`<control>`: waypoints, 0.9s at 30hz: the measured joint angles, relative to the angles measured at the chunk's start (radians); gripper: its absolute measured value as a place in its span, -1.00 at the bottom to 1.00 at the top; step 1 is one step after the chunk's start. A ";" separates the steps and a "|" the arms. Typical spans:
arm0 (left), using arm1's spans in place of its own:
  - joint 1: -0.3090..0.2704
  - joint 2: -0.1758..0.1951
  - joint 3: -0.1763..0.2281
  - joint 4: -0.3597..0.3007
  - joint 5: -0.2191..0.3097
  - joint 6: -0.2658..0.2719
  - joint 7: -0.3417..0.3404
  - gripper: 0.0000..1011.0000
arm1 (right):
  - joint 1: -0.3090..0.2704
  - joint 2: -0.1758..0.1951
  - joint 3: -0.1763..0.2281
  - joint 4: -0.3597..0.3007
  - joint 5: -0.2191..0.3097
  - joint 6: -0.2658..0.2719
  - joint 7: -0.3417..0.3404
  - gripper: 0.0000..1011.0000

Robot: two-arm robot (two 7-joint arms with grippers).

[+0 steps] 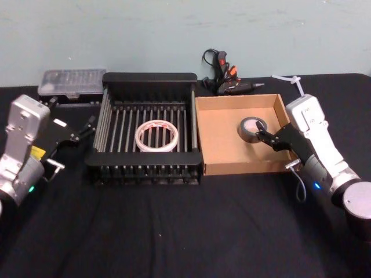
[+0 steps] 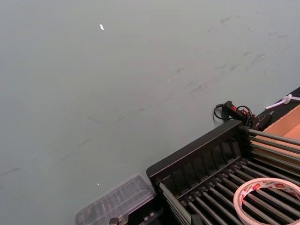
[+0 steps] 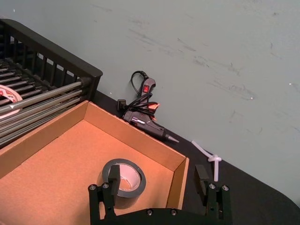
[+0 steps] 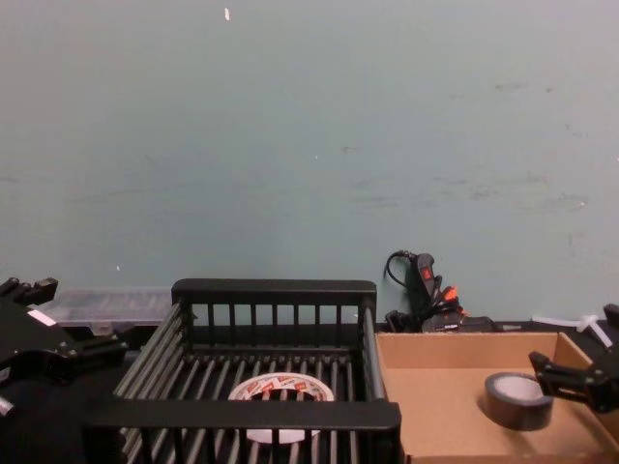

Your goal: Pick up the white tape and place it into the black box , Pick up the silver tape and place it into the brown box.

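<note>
The white tape lies flat on the ribbed floor of the black box, also seen in the left wrist view and the chest view. The silver tape rests flat on the floor of the brown box, near its far right corner. My right gripper hovers open over the box's right wall. One finger is above the silver tape and the other finger is outside the wall. My left gripper stays open to the left of the black box.
A black glue gun with its cord lies behind the brown box. A white zip tie is at the back right, and a clear plastic case is at the back left. Black cloth covers the table in front.
</note>
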 joint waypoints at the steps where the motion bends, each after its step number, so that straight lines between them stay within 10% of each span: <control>1: 0.000 0.000 0.000 0.000 0.000 0.000 0.000 0.98 | 0.000 0.000 0.000 0.000 0.000 0.000 0.000 0.98; 27: 0.000 0.000 0.000 0.000 0.000 0.000 0.000 0.98 | 0.002 0.002 -0.003 0.000 0.003 0.001 0.001 0.98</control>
